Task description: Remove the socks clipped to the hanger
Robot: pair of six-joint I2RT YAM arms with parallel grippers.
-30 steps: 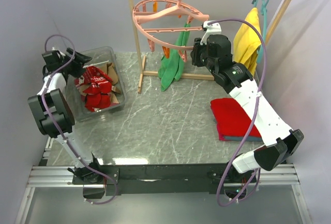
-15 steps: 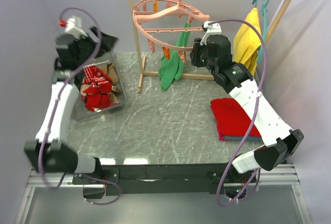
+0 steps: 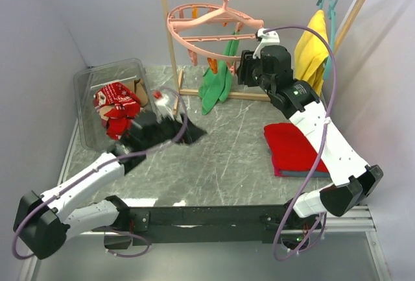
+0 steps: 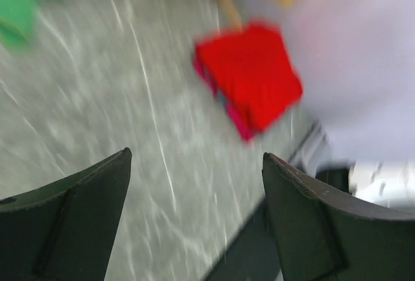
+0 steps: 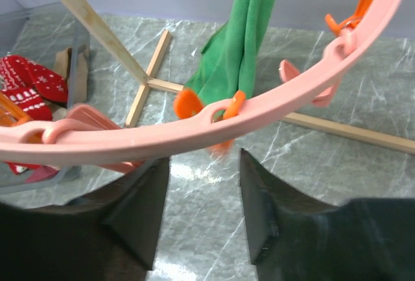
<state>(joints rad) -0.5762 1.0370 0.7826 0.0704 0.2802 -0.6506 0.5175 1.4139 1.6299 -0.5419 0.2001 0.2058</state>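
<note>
Socks (image 3: 115, 107) lie in the clear bin (image 3: 86, 83) at the left of the surface (image 3: 224, 154). Left tool (image 4: 196, 158), earlier above that bin, now hovers over the surface middle, wide open and empty. Right tool (image 5: 202, 161) stays just under the hanger (image 5: 279, 109), jaws parted, holding nothing.

A long green cloth (image 3: 217, 81) hangs under the light wooden rack (image 3: 171, 41) near a yellow cloth (image 3: 308, 50) on a thin teal hanger (image 3: 333, 3), while a folded red cloth (image 3: 292, 148) and a clear plastic bin (image 3: 83, 109) sit well apart on the grey marbled desk (image 3: 220, 154).
</note>
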